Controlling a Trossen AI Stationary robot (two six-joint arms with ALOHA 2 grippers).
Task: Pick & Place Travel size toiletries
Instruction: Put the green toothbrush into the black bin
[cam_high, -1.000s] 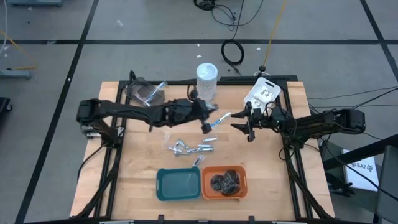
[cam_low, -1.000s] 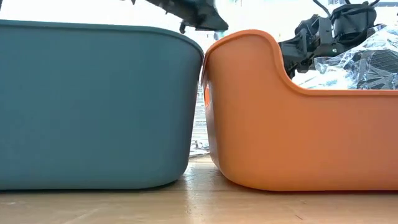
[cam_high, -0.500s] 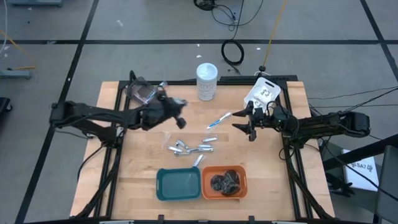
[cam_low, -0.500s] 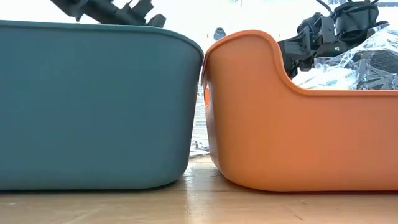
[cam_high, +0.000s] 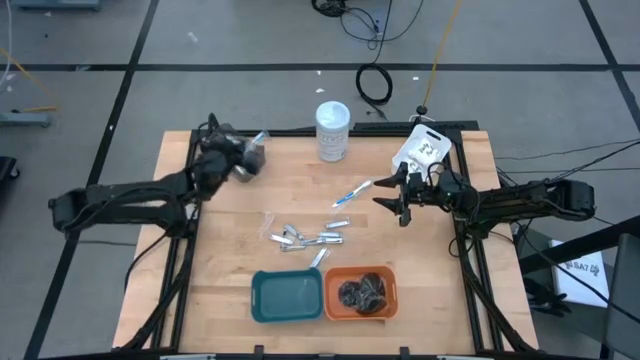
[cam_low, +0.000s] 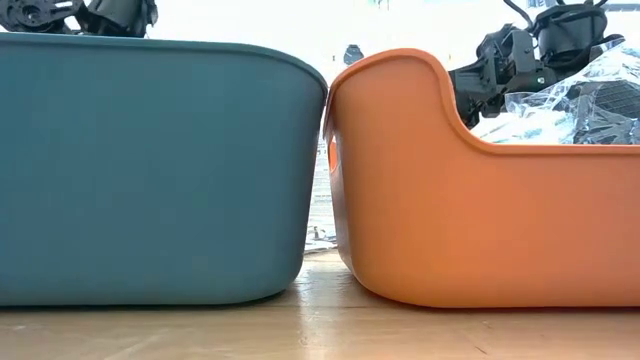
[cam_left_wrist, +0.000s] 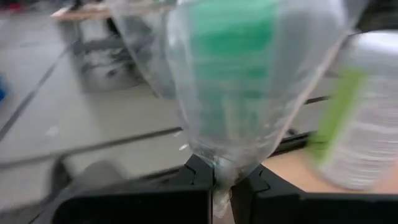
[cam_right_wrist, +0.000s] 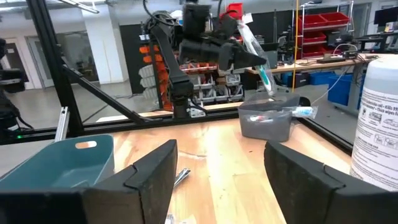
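Left tool (cam_left_wrist: 222, 186): clamped on a clear wrapped toothbrush (cam_left_wrist: 233, 81), over the grey bin (cam_high: 232, 152).
Right tool (cam_high: 399, 199): fingers apart, idle.
Jar (cam_high: 333, 131): label print unreadable.
Desk (cam_high: 430, 290): silver tubes (cam_high: 305, 238) beside the trays (cam_high: 324, 294).

Teal tray (cam_high: 287, 296), orange tray (cam_high: 335, 305) (touching), white-lidded jar (cam_high: 333, 131)

One clear-wrapped toothbrush packet (cam_left_wrist: 230, 93) hangs pinched near its middle. Slim silver tubes (cam_high: 305, 238) lie scattered mid-table; a blue-white stick (cam_high: 351, 193) lies nearby. Dark wrapped bundles (cam_high: 363, 292) fill the orange tray.
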